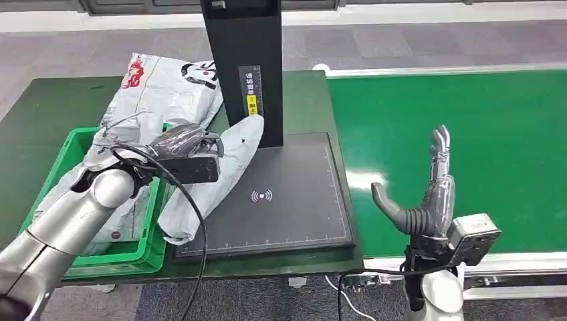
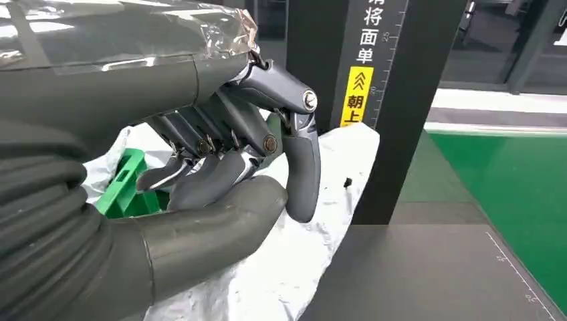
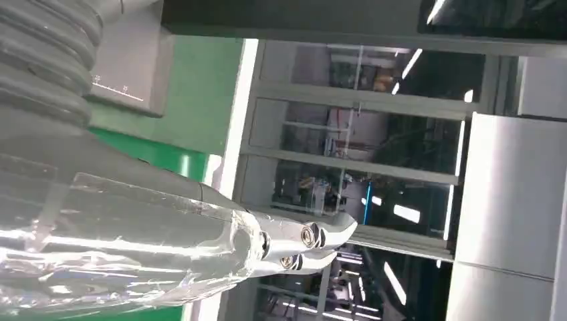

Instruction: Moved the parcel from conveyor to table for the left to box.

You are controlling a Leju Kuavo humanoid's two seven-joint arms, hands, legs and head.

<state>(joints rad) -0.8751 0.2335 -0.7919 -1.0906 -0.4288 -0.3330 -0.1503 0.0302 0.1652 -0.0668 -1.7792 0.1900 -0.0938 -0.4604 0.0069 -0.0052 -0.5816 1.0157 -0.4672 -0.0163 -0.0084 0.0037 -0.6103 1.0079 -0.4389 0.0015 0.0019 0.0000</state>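
A light grey plastic parcel (image 1: 220, 167) lies half on the black scan pad (image 1: 294, 207) and half over the rim of the green crate (image 1: 73, 144). My left hand (image 1: 184, 144) grips the parcel's crate-side edge. In the left wrist view the left hand (image 2: 227, 154) has its fingers curled in toward the thumb, and the parcel (image 2: 294, 267) is caught between them. My right hand (image 1: 428, 194) stands upright over the near edge of the green conveyor (image 1: 468, 120), fingers straight, thumb spread, holding nothing. The right hand (image 3: 167, 247) looks the same from its wrist.
A bigger grey parcel with red and black print (image 1: 160, 87) lies across the back of the crate and the dark green table (image 1: 47, 100). A tall black scanner column (image 1: 244, 60) rises from the back of the pad, right beside the small parcel.
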